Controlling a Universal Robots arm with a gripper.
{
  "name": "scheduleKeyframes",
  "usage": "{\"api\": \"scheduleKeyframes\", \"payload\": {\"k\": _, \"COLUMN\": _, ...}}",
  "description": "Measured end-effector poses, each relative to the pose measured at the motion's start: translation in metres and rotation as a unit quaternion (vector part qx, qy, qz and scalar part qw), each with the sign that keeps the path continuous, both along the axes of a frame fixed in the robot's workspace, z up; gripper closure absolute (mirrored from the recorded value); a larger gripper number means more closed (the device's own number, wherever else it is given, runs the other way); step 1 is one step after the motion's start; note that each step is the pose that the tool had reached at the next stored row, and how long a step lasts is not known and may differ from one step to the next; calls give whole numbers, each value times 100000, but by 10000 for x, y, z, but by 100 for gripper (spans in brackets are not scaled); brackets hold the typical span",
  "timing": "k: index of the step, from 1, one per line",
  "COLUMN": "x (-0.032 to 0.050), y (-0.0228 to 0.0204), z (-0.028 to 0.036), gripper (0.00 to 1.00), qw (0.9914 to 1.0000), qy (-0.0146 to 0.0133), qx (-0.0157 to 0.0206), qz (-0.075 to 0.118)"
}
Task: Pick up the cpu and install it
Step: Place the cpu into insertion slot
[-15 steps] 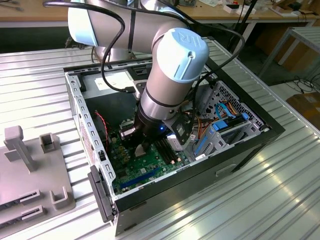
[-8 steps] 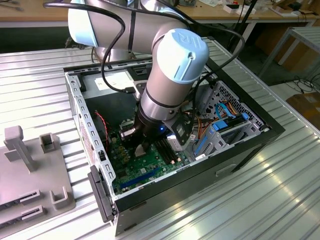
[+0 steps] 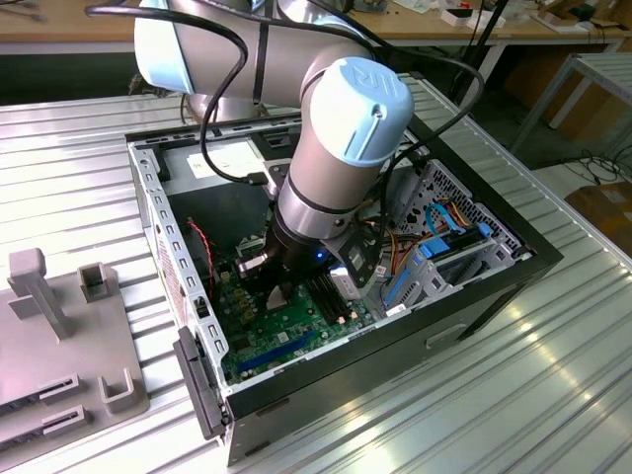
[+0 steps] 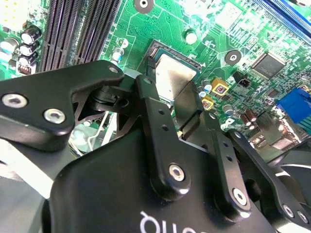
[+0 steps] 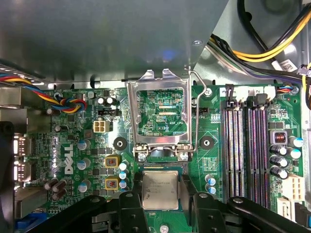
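First wrist view has the pincer [image 5: 163, 201] closed on the silver-topped chip [image 5: 159, 188], its fingers pressing two opposite edges. The chip is over the black socket [image 5: 163, 166] on the green board [image 5: 73, 160], beside the raised metal clamp frame [image 5: 160, 111]; I cannot tell whether it is seated. Memory slots [image 5: 243, 145] lie nearby, inside the open computer case [image 3: 375, 375].

I see my arm [image 3: 326, 168] at the upper middle of the exterior view: silver-grey tubes and rounded joints, one closed by a pale blue cap [image 3: 360, 99] with an embossed mark. Black cables [image 3: 212, 89] loop along it. In the second wrist view the jaws' black linkage bars [image 4: 160, 131] carry silver screws [image 4: 176, 172]; the matte housing [image 4: 97, 194] bears white lettering.
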State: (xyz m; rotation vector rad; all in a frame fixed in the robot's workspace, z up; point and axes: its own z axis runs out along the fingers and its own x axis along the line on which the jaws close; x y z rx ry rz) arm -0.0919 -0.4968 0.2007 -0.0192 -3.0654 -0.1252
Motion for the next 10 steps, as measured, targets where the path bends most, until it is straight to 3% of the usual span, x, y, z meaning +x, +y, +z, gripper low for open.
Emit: {"api": "scheduleKeyframes", "payload": {"k": 10, "x": 0, "y": -2, "z": -8, "gripper": 59, "qw": 100000, "qy": -2, "qx": 11, "qz": 2}}
